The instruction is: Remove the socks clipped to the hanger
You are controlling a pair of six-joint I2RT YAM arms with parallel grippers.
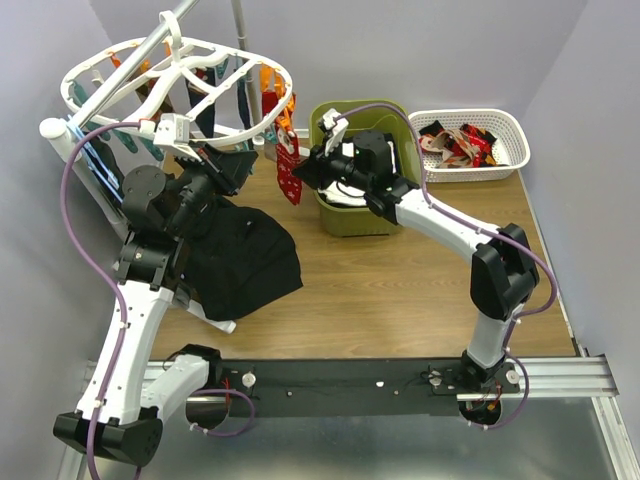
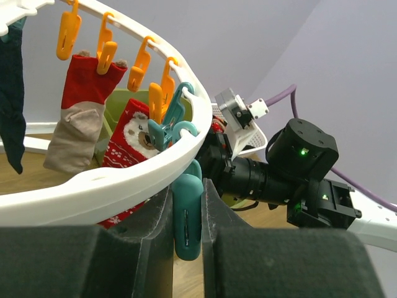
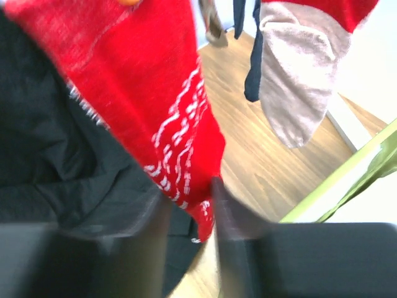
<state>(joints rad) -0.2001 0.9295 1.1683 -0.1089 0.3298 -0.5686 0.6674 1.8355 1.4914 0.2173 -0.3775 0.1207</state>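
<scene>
- Left gripper (image 2: 187, 205) is clamping a teal clip (image 2: 187, 233) that is hanging under the front rim of the hanger (image 2: 93, 186), with a finger pressing on each flat side.
- Right gripper (image 3: 195, 226) is bracketing the toe of the red sock (image 3: 167, 124). The right wrist view is smeared, so I can't tell whether it is pinching the sock or just sitting around it.
- The sock is hanging off the rim's right side between the two grippers, with the black garment (image 3: 56, 161) to its left.
- I'm not seeing whether the clamped clip is the one biting this sock. A second teal clip (image 2: 166, 127) is sitting up at a sock cuff.
- My read: the squeeze should be landing on the clip's lever end, since pressing its jaw end is only tightening it.
- The right gripper should be taking more fabric than the bare toe tip, then pulling down only while the clip is opening.
- Risk: pulling against a shut clip is likely swinging the frame and dragging the red-and-beige sock (image 3: 298, 87) hanging nearby.
</scene>
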